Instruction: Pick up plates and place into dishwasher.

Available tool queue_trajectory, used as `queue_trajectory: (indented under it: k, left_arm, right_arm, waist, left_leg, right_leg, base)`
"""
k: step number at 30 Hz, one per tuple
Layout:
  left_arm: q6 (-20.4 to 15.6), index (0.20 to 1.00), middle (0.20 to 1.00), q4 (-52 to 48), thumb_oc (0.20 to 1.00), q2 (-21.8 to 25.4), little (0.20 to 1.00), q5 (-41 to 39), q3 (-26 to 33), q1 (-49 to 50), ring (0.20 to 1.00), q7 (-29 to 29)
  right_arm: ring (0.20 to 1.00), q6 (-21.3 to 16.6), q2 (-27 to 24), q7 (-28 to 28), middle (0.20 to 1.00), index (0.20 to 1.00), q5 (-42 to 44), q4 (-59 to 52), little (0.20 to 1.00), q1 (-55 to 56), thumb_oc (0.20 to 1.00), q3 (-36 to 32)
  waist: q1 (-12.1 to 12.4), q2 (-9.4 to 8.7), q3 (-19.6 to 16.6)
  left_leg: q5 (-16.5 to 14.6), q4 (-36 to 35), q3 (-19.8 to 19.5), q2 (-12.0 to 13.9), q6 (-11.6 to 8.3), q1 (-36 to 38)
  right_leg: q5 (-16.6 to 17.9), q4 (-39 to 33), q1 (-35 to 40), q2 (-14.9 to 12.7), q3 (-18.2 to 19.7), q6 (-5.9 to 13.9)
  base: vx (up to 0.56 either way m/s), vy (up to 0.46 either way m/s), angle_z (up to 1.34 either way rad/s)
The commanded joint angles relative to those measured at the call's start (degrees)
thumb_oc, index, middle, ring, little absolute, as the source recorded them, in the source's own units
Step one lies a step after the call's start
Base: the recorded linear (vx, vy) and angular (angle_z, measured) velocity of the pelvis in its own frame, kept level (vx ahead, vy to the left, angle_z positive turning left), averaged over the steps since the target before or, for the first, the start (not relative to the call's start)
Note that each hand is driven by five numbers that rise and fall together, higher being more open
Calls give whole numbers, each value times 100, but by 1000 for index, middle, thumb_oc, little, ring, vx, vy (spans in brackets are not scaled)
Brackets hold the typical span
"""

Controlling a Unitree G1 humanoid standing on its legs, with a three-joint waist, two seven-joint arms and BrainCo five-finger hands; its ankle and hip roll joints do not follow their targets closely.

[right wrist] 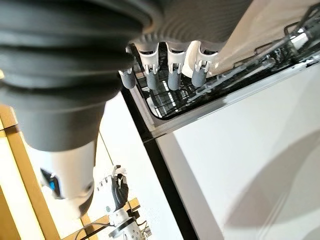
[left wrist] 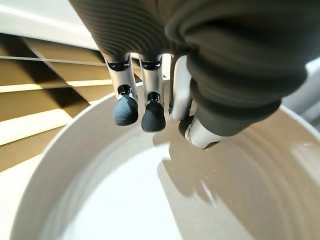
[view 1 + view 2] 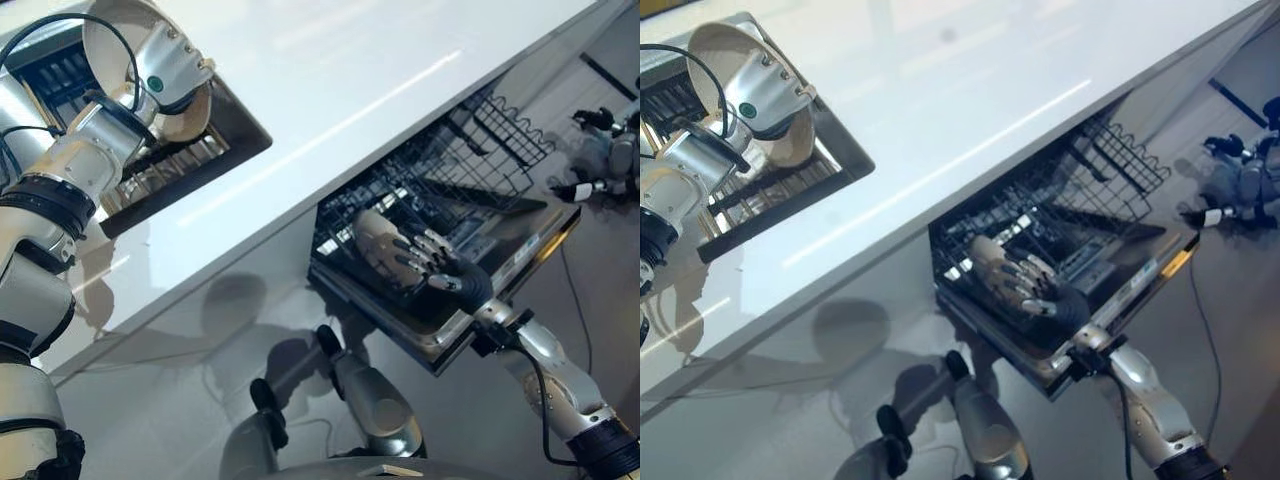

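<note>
Setting: white countertop (image 3: 380,90) with a recessed sink (image 3: 235,125) at the robot's left; below the counter's front edge a dishwasher (image 3: 500,260) stands open, its door dropped and the wire rack (image 3: 440,180) pulled out.

Left hand: the left hand (image 3: 165,65) is over the sink, fingers and thumb curled onto the rim of a pale plate (image 3: 120,35). In the left wrist view the dark fingertips (image 2: 126,110) lie on the inside of the rim. The plate is tilted and looks lifted off the sink grid.

Right hand: the right hand (image 3: 1025,285) is down in the rack, fingers spread open against a second plate (image 3: 990,255) standing among the wires.

Progress: one plate is at the rack and released; judged placed.

Remaining: withdraw the right hand, then carry the sink plate across to the rack.

Risk: the rim grip may slip during the transfer.
</note>
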Motion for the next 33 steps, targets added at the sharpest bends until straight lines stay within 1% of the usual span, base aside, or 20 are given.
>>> queue_trajectory:
  k: [1,8,12,19,26,28,30,33]
  left_arm:
    - [309,200,200,-235,200,432,200,-228,748,291,200,476]
    - [228,200,200,-505,200,495,200,-172,1072,740,200,525]
    - [120,200,200,-623,200,582,200,-148,1184,908,200,587]
    - [60,200,200,-857,200,680,200,-104,1407,1271,200,653]
    - [-40,200,200,-1063,200,768,200,-366,1693,1671,200,728]
    - [-91,200,200,-1131,200,753,200,-376,1798,1810,200,647]
    - [-155,200,200,-1218,200,769,200,-564,1861,1938,200,482]
    - [-128,200,200,-1295,200,712,200,-728,1954,2164,200,198]
  right_arm:
    - [1000,-105,30,119,1000,1000,64,-305,1000,117,1000,-346]
    - [1000,66,92,63,1000,1000,9,-294,1000,178,1000,-337]
    - [1000,133,85,95,1000,1000,-17,-268,1000,226,1000,-362]
    - [1000,232,136,158,1000,1000,-34,-246,1000,361,1000,-383]
    - [1000,413,173,233,1000,1000,-69,-232,1000,538,1000,-406]
    - [1000,484,190,253,1000,1000,-106,-219,1000,568,1000,-411]
    - [1000,572,197,230,1000,1000,-115,-246,1000,601,1000,-418]
    - [1000,623,205,180,1000,1000,-133,-286,1000,640,1000,-395]
  waist:
    - [115,54,-469]
    - [203,147,-681]
    - [223,212,-785]
    - [244,273,-1026]
    - [241,373,-1340]
    - [234,402,-1392]
    - [233,422,-1441]
    - [229,437,-1470]
  left_leg:
    - [516,-406,79,183,154,-171]
    - [488,-479,45,142,166,17]
    - [463,-532,59,127,171,160]
    - [395,-607,93,89,189,412]
    - [276,-659,155,27,219,725]
    - [246,-669,157,14,228,820]
    - [227,-704,140,-1,234,906]
    - [219,-748,127,-12,243,972]
  right_leg:
    - [15,-63,-39,-108,-14,309]
    - [2,-164,169,-159,-9,343]
    - [-9,-225,303,-190,-7,374]
    - [-40,-347,558,-229,8,420]
    - [-73,-462,834,-262,53,483]
    - [-91,-466,904,-269,65,494]
    - [-106,-488,975,-278,70,507]
    - [-114,-499,1011,-279,73,527]
  base:
    - [56,2,1]
    - [48,10,0]
    - [46,23,2]
    - [55,5,1]
    - [93,5,-1]
    - [95,14,-2]
    - [80,2,-3]
    - [30,-6,-1]
